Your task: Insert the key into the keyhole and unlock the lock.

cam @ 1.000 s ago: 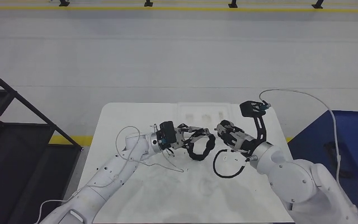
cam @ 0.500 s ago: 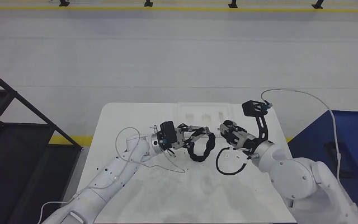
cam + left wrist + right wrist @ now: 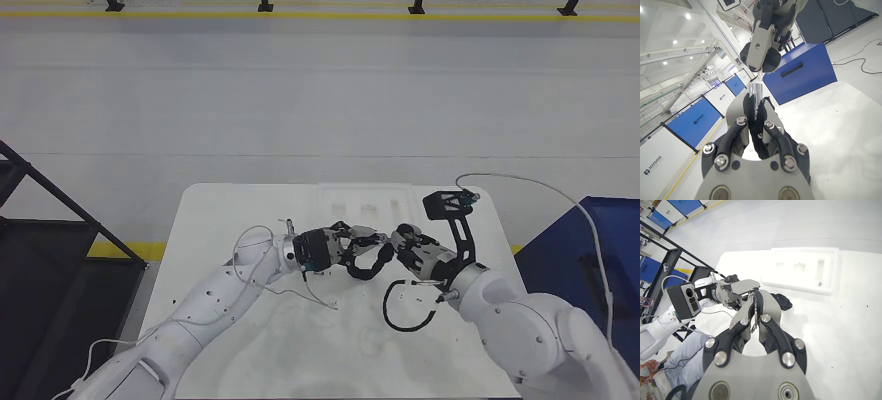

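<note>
The key (image 3: pixel 759 75) is sticking out blade first from the right gripper (image 3: pixel 755 300), whose fingers are pinching its flat bow. A wire ring (image 3: pixel 753 329) is dangling from the bow behind the pads. The blade's tip is hovering just short of the chrome cylinder (image 3: pixel 755 92) of the cable lock (image 3: pixel 750 111). It is roughly in line with the cylinder's end face but apart from it, and the keyhole itself is hidden from these angles.

The key is looking thin, stiff and smooth. With the grip on its broad faces it should not roll, though it could pivot between the pads if the tip catches the cylinder's rim. A hold close to the blade's root would likely resist that best.

The left gripper (image 3: pixel 757 102) is clamping shut on the lock, with the cylinder pointing up toward the key. The cylinder is polished and hard, so probably slippery. The fabric-covered cable (image 3: pixel 757 140) squeezed in alongside it is giving the pads something softer to bite. That cable is limp, and its weight may be tugging the cylinder slightly off line.

Both grippers are meeting above the middle of the white table (image 3: pixel 250 330). A white foam tray (image 3: pixel 800 281) with shallow recesses is lying on the table beyond them.
</note>
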`<state>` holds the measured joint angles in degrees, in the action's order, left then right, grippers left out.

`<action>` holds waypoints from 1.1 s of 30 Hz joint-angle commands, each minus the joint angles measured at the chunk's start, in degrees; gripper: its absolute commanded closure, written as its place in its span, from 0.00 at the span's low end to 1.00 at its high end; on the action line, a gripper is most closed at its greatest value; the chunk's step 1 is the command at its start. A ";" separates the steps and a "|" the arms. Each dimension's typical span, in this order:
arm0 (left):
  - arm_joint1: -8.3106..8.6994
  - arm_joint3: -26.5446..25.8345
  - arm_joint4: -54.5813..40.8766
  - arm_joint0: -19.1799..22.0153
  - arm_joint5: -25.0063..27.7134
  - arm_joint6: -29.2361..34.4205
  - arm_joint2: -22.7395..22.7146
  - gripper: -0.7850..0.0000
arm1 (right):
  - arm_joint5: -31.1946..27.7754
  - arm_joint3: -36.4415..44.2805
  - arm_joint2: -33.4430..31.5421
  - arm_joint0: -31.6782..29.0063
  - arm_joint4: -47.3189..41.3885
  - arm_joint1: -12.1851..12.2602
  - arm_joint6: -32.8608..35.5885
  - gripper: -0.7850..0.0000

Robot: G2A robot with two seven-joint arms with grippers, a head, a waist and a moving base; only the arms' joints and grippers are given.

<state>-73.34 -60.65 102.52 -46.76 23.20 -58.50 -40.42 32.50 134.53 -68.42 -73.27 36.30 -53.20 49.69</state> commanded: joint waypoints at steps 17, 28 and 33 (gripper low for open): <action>-1.82 3.99 -1.50 1.34 0.60 -2.07 1.52 1.00 | 2.60 -0.34 1.95 -0.01 1.96 -1.24 -1.79 1.00; -2.23 4.50 -1.69 1.40 1.12 -2.76 1.37 1.00 | 3.24 -0.83 1.96 0.13 2.17 -1.91 -2.15 1.00; -2.31 4.64 -1.78 1.33 1.51 -2.92 1.19 1.00 | 3.27 -0.92 1.93 0.12 2.51 -2.13 -2.04 1.00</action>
<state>-75.65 -56.04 100.76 -45.42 24.63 -61.41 -39.19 35.75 133.61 -66.48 -73.14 38.77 -55.28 47.68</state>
